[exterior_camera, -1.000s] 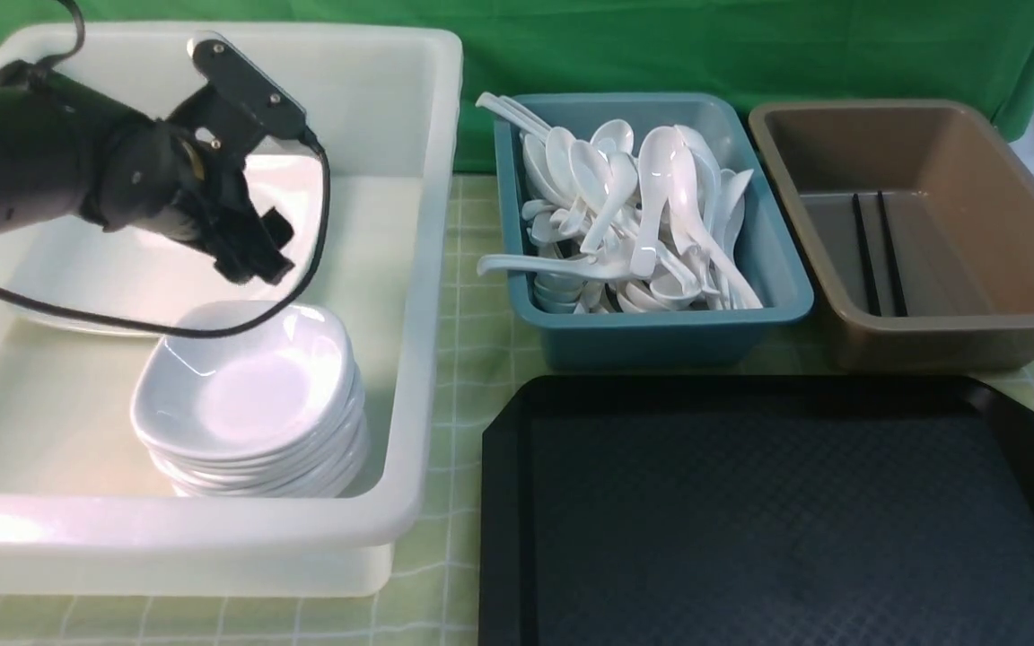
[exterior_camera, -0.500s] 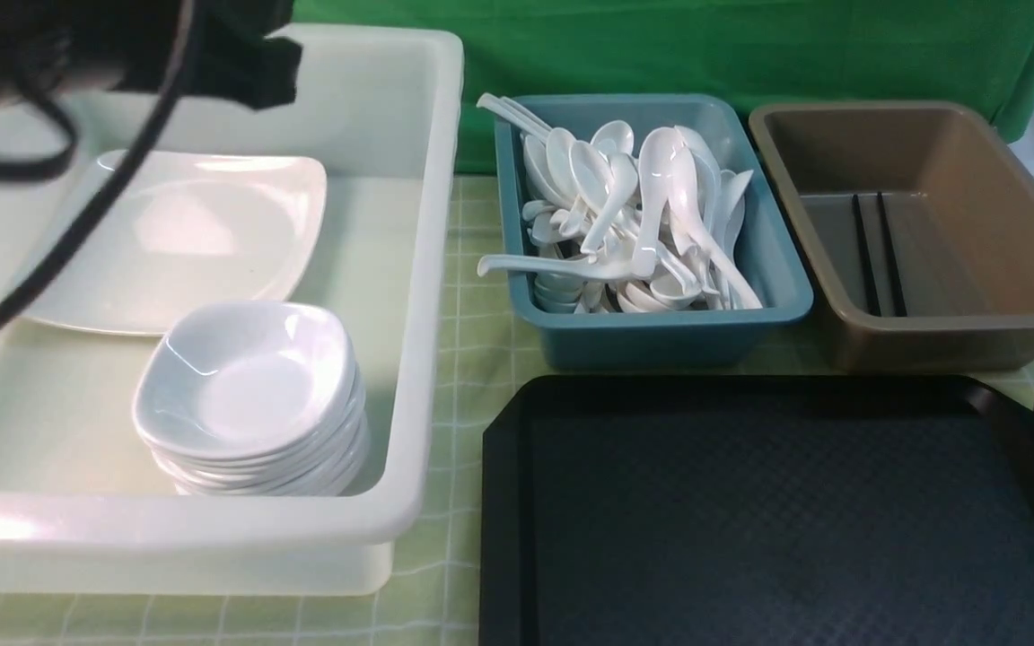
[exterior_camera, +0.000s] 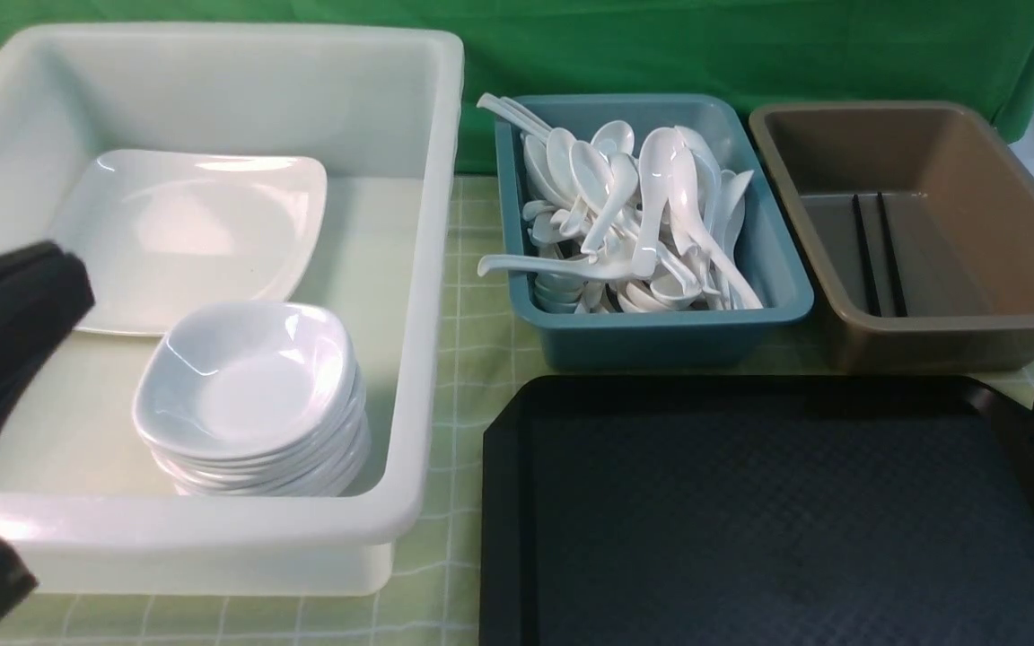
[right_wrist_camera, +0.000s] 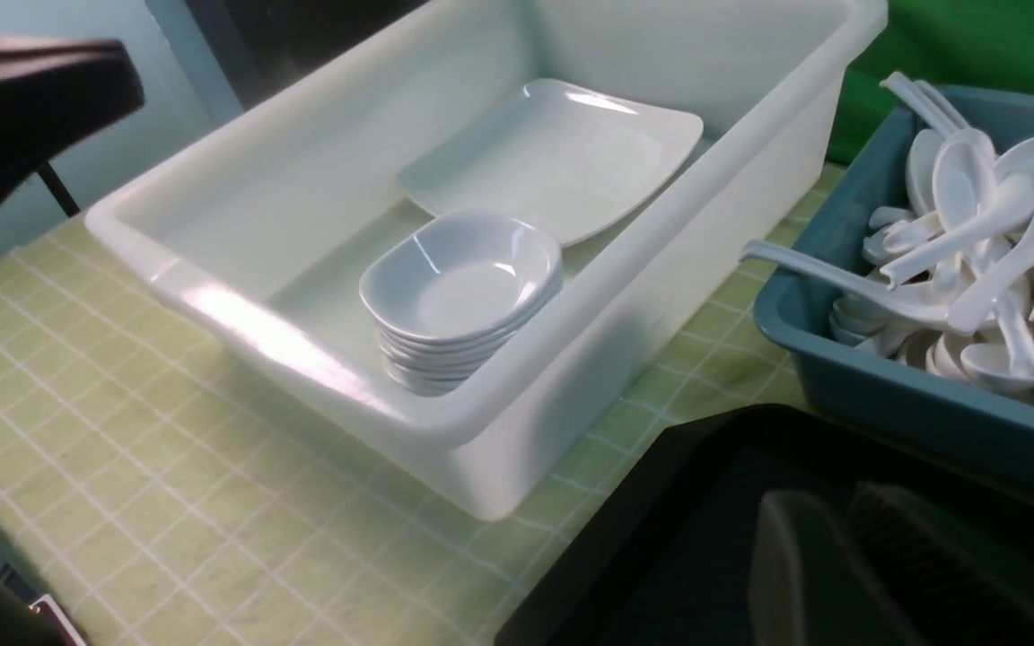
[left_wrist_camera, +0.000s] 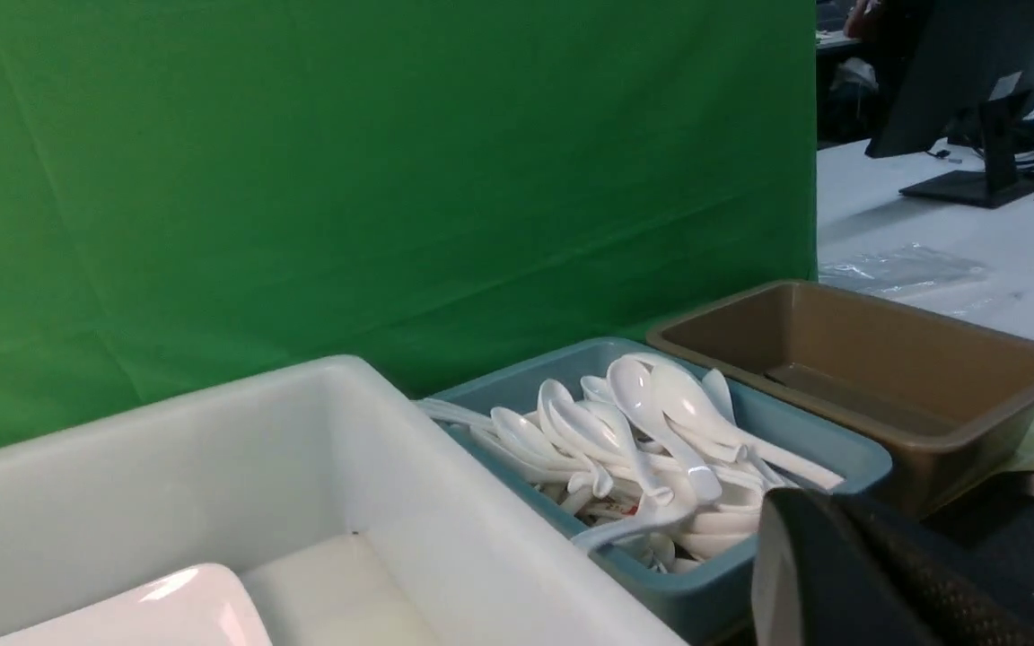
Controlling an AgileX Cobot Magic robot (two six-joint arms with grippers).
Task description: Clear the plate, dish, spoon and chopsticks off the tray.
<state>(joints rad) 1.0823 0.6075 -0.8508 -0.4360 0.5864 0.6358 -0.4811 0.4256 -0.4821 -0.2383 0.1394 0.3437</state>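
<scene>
1. Tray (exterior_camera: 777, 520): we find its visible surface bare, so we judge the clearing done.
2. From the tray in the front view, the white tub (exterior_camera: 405, 359) stands at ten o'clock, the blue bin (exterior_camera: 661, 341) at eleven and the brown bin (exterior_camera: 957, 332) at one; we take this as sorting by kind.
3. Plate (exterior_camera: 185, 233): flat in the tub towards twelve o'clock, presumably for steady support. Dishes (exterior_camera: 243, 386): nested at five o'clock, likely saving floor space.
4. Spoons (exterior_camera: 611, 206): heaped in the blue bin; we cannot tell which one the task means. Chopsticks (exterior_camera: 890, 256): side by side in the brown bin, probably kept apart to avoid tangling.
5. Left pincer (left_wrist_camera: 809, 507): closed, nothing gripped. Right pincer (right_wrist_camera: 840, 507): no item seen; its jaws are slightly parted.
</scene>
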